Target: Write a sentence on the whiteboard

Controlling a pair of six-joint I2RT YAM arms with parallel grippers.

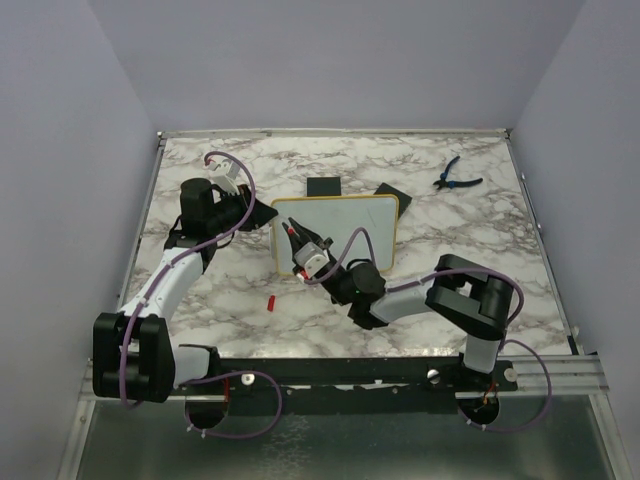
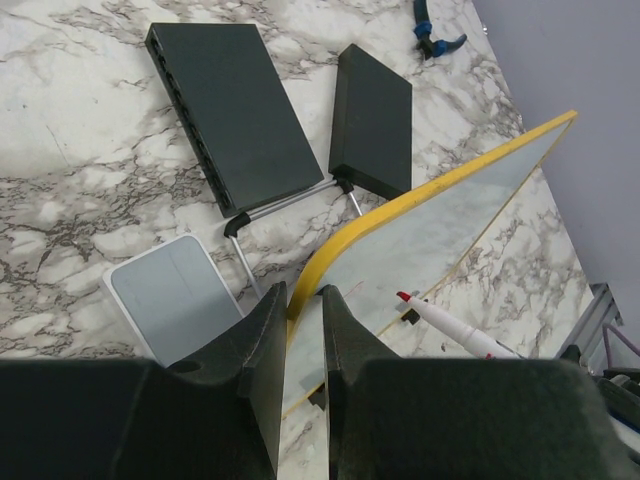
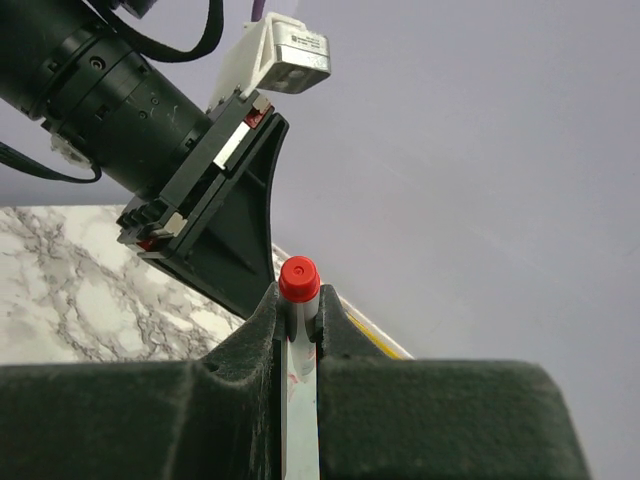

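The whiteboard (image 1: pixel 345 225), white with a yellow frame, stands tilted at the table's middle. My left gripper (image 1: pixel 262 215) is shut on its left edge; in the left wrist view the yellow frame (image 2: pixel 345 240) runs between the fingers (image 2: pixel 268 335). My right gripper (image 1: pixel 303 252) is shut on a white marker (image 1: pixel 296 238), whose red tip (image 2: pixel 404 297) is at the board's left part. The marker's red rear end (image 3: pixel 299 278) shows between the right fingers. Only a faint short red stroke (image 2: pixel 355 289) of the sentence shows near the tip; the rest of the board looks blank.
Two flat black boxes (image 1: pixel 323 187) (image 1: pixel 392 194) lie just behind the board. Blue-handled pliers (image 1: pixel 457 178) lie at the back right. A small red cap (image 1: pixel 271 301) lies in front of the board. A grey-white pad (image 2: pixel 175 295) lies beside the left gripper.
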